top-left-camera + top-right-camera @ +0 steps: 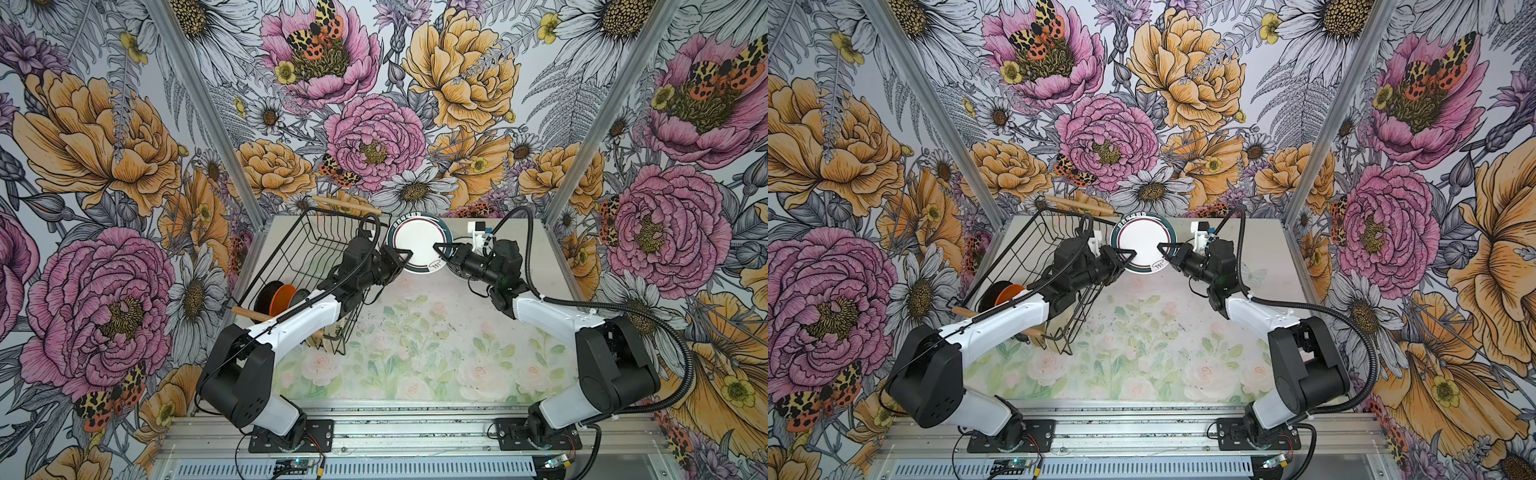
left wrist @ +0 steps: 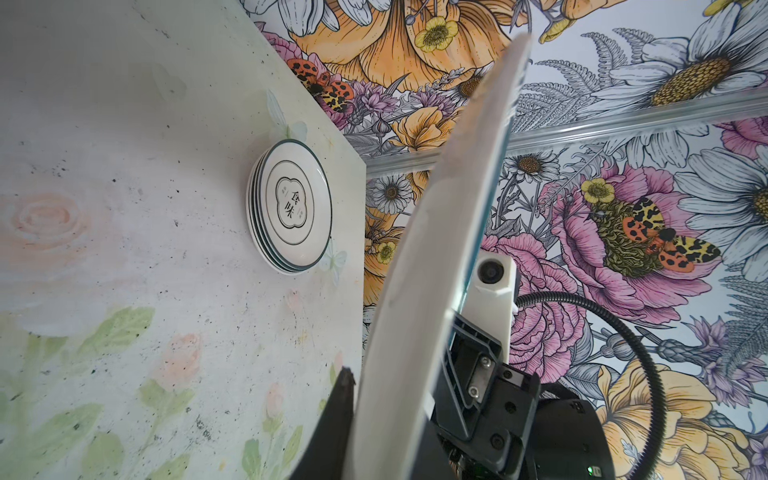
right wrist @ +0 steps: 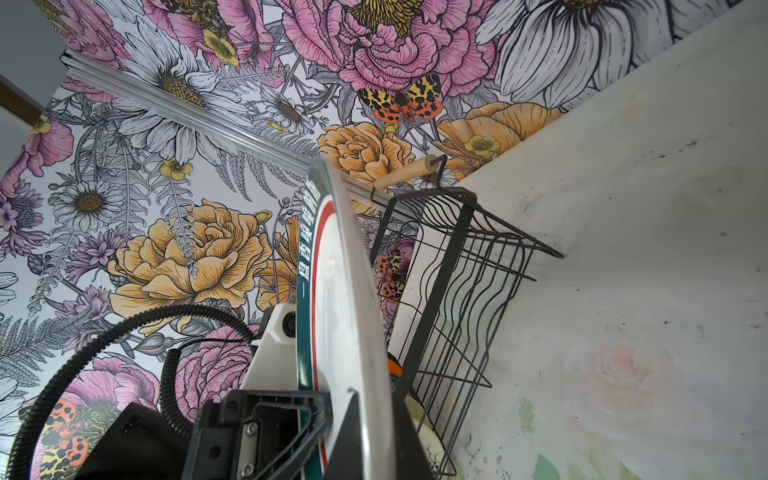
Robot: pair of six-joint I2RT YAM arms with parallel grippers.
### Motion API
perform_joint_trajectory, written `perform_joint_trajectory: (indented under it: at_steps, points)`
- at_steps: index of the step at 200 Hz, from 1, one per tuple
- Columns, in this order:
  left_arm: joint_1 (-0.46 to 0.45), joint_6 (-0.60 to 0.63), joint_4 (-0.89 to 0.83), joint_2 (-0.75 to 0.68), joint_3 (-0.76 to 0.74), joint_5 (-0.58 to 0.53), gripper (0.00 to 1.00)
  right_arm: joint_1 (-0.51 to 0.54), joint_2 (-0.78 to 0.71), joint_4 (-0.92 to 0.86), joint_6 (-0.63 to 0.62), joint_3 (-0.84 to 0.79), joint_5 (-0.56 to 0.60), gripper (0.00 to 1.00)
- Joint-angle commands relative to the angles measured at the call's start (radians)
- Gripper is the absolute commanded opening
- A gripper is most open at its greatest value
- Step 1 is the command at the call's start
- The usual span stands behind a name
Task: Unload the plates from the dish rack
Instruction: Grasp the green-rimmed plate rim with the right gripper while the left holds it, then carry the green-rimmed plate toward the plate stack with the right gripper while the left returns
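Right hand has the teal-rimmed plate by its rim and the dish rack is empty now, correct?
Not empty: both top views show a black plate and an orange plate standing in the dish rack. The right hand does have the teal-rimmed plate by its rim.

The surface (image 1: 415,332) bears a pale rose print with dark specks. Bold floral wallpaper (image 1: 374,124) stands behind and beside it.

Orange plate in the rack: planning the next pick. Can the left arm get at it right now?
Probably not yet: the left gripper straddles the rim of the teal-rimmed plate beside the dish rack. Once it lets go, likely yes; the orange plate stands in the rack on that arm's side.
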Motion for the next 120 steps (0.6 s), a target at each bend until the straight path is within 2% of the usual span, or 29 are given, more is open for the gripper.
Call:
perform_joint_trajectory:
  at_steps: [1,20,44,81,120]
  points:
    - [-0.017,0.025,0.055,0.004,0.044,0.052,0.31,0.014,-0.026,0.010,-0.065,0.005,-0.016,0.03]
    - [-0.023,0.051,0.056,-0.014,0.044,0.046,0.49,0.010,-0.029,-0.002,-0.071,0.014,-0.015,0.00]
    - [-0.029,0.092,0.038,-0.051,0.039,0.040,0.62,-0.002,-0.026,-0.034,-0.097,0.045,-0.022,0.00]
    - [-0.029,0.192,-0.086,-0.131,0.036,0.033,0.71,-0.041,-0.006,-0.126,-0.165,0.161,-0.059,0.00]
    - [-0.009,0.374,-0.389,-0.253,0.071,-0.052,0.76,-0.085,-0.001,-0.345,-0.403,0.366,-0.067,0.00]
